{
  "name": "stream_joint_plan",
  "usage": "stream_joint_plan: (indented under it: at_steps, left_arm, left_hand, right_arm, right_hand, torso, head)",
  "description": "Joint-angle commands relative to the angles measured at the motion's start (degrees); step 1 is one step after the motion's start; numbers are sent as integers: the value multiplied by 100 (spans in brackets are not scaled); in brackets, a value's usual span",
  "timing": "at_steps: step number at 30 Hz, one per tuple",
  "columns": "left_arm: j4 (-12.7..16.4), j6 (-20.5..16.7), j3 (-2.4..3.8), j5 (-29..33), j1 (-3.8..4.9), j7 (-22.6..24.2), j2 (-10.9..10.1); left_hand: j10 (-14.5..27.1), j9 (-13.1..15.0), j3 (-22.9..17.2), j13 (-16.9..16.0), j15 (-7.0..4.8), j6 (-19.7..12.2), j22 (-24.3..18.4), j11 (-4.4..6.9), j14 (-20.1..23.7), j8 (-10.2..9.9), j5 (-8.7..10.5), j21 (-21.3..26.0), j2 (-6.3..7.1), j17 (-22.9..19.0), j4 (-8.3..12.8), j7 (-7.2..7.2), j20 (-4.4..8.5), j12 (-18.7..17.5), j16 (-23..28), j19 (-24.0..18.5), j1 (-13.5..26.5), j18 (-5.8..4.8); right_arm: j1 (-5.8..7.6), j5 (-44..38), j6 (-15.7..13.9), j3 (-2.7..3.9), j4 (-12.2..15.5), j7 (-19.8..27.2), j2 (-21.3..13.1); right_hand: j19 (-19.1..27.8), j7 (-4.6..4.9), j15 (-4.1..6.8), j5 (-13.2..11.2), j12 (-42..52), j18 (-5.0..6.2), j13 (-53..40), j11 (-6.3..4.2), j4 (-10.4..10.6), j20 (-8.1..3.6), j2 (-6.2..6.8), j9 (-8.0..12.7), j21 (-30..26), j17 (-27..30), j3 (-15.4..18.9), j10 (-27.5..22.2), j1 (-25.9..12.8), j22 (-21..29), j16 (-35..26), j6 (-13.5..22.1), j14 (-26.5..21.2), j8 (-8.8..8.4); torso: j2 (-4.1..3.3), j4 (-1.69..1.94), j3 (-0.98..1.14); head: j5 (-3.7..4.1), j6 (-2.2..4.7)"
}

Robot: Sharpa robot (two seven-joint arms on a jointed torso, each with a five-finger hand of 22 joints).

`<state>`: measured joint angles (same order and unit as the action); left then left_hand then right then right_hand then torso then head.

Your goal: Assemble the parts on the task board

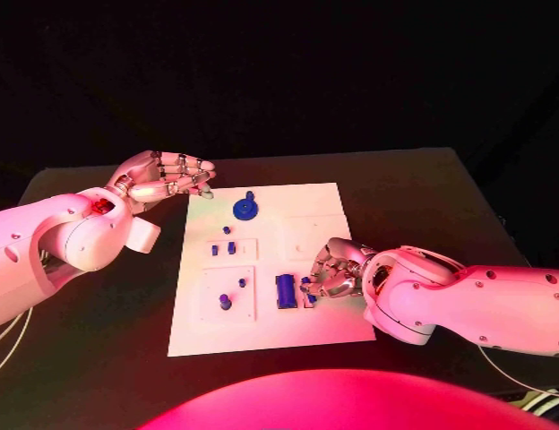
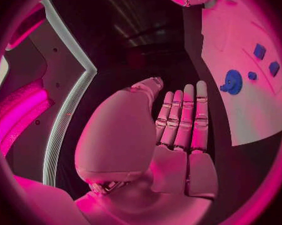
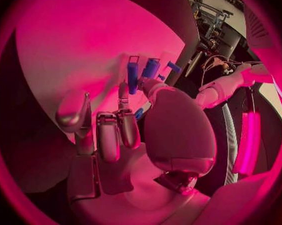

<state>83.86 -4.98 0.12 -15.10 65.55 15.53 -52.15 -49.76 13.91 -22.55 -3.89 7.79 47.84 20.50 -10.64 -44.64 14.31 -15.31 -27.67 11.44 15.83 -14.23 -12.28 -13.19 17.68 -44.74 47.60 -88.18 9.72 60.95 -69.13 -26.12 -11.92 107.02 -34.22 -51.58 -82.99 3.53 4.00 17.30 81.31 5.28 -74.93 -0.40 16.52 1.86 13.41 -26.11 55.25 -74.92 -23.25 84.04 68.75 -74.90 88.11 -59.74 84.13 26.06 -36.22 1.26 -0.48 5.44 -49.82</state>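
The white task board [image 1: 316,228] lies mid-table. It carries a blue gear [image 1: 245,209] near its far edge, small blue pegs [image 1: 229,247] and a long blue block [image 1: 285,291]. My right hand [image 1: 335,269] is over the board's right side, fingers curled. It pinches a small blue part [image 3: 141,111] between thumb and finger, just beside the long block [image 3: 133,75]. My left hand [image 1: 166,175] hovers off the board's far left corner. Its fingers [image 2: 184,117] are stretched out with nothing in them. The gear [image 2: 232,81] and the board [image 2: 240,110] lie beside it.
Black table [image 1: 408,188] surrounds the board. More small blue pieces [image 1: 226,302] sit in a raised square at the board's near left. Two blue squares [image 2: 260,51] lie nearer than the gear.
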Motion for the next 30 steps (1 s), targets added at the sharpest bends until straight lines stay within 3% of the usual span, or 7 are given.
stream_joint_plan:
  at_steps: [1, 16, 24, 30]
  left_arm:
    - [19, 129, 4, -56, 3, -9, 6]
    - [21, 155, 4, -73, 3, -29, -3]
    - [19, 157, 4, -75, 3, -32, -5]
    - [17, 156, 4, -75, 3, -35, -7]
  left_hand:
    - [51, -5, -21, -1, -1, -23, 8, 0, 41, 30, 7, 11, -15, -7, -1, -110, -3, 24, -29, -37, 63, 36]
    - [51, -5, -21, -1, -1, -23, 8, 0, 41, 30, 7, 11, -15, -7, -1, -110, -3, 24, -29, -37, 63, 36]
    - [53, -4, -28, 0, -2, -19, 9, 1, 43, 37, 7, 13, -16, -7, 0, -108, -4, 27, -33, -37, 65, 38]
    - [53, -4, -30, 0, -2, -18, 10, 1, 44, 38, 8, 14, -16, -7, -1, -108, -4, 28, -34, -37, 67, 38]
  right_arm:
    - [-32, -140, 342, -17, -6, -111, 25]
    - [-57, -148, 530, -18, 6, -163, 39]
    - [-64, -137, 451, -18, 24, -126, 57]
    - [-66, -146, 339, -18, 33, -96, 43]
  right_hand:
    - [-49, -30, 41, -25, 0, 8, -888, -55, -6, 2, -3, 6, -22, -1052, 38, 205, -40, -570, 11, -17, 494, 17]
    - [-50, -46, 49, -22, 17, 8, -900, -68, -17, -2, -17, -9, -21, -1056, 44, 213, -38, -571, 13, -38, 495, 40]
    - [-52, -53, 53, -20, 35, 7, -913, -74, -21, -5, -26, -16, -13, -1065, 45, 222, -34, -574, 16, -46, 497, 50]
    - [-65, -67, 70, -21, 79, 1, -944, -89, 10, -20, -111, -41, 25, -1083, 55, 246, -134, -589, 23, -65, 501, 83]
  torso:
    - [0, 2, 1]
    - [1, 1, -1]
    - [-1, 3, 0]
    - [-1, 4, 0]
  head:
    - [-2, -18]
    - [-7, -18]
    - [-3, -18]
    - [-7, -18]
